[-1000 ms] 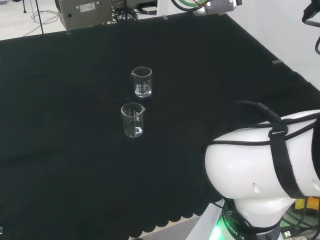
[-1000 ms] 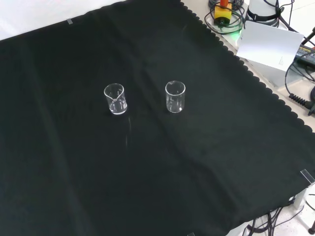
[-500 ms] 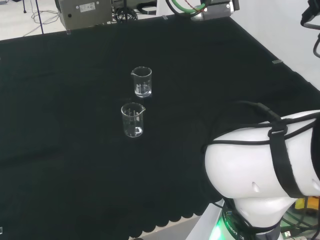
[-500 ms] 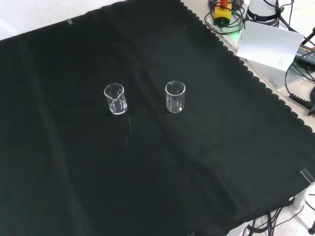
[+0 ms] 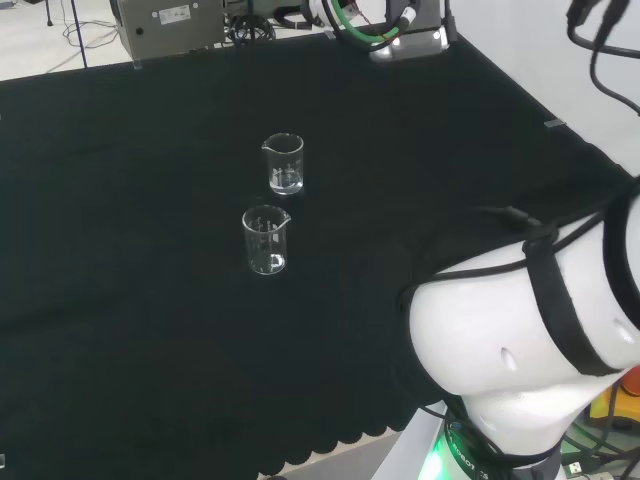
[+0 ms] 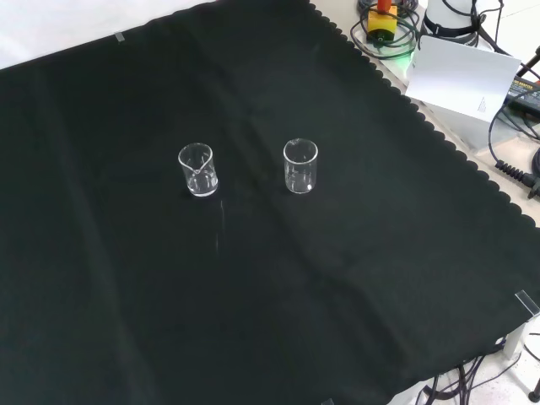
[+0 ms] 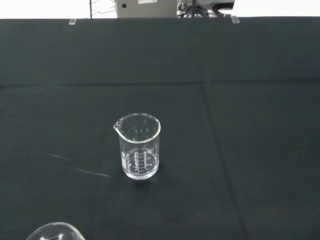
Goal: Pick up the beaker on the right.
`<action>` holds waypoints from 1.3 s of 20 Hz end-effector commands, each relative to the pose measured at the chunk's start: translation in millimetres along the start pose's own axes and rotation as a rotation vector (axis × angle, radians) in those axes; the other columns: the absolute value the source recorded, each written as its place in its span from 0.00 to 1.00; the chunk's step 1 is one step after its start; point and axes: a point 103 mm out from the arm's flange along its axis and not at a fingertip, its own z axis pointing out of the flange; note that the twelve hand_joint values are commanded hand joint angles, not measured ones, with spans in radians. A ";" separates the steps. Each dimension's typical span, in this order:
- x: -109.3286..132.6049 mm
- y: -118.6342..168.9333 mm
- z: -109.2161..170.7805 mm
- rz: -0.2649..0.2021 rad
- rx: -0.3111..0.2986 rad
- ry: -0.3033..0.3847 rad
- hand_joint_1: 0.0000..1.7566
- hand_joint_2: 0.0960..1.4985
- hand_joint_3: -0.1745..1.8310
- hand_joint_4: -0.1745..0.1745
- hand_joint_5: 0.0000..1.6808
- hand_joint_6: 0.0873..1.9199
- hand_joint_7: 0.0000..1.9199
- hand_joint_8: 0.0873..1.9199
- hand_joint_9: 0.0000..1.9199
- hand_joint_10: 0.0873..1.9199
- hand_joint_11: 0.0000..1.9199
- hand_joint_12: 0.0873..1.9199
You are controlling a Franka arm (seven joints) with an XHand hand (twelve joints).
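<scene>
I am only getting started: two clear beakers stand upright on the black cloth [image 6: 405, 278], and the one I want [image 6: 300, 166] is on the left in the front view, with the other beaker [image 6: 198, 170] well apart to its right. I cannot tell how my fingers are set. Next, I think, I must reach down beside the left beaker and curl my fingers round it without bumping its neighbour.

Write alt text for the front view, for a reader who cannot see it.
Two small, clear, empty-looking glass beakers stand upright and apart on a black cloth covering a bench, the left beaker level with the right beaker. Cables and equipment lie off the cloth's scalloped edge at the upper right.
</scene>
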 end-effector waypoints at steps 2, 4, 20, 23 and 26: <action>-18.1 101.0 65.5 -0.040 0.009 0.100 0.25 0.74 0.21 0.39 0.21 0.00 0.03 0.26 0.08 0.34 0.00 0.66; -19.4 118.2 80.1 -0.050 0.027 0.103 0.26 0.73 0.21 0.39 0.20 0.00 0.03 0.27 0.08 0.34 0.00 0.66; -6.7 187.6 176.1 -0.091 0.112 0.123 0.42 0.48 0.35 0.34 0.28 0.00 0.16 0.36 0.20 0.35 0.01 0.73; -3.6 192.1 185.6 -0.108 0.122 0.129 0.45 0.45 0.37 0.33 0.29 0.00 0.18 0.37 0.23 0.35 0.03 0.73; -8.9 196.9 189.4 -0.123 0.141 0.183 0.46 0.43 0.39 0.32 0.30 0.00 0.18 0.37 0.24 0.35 0.04 0.73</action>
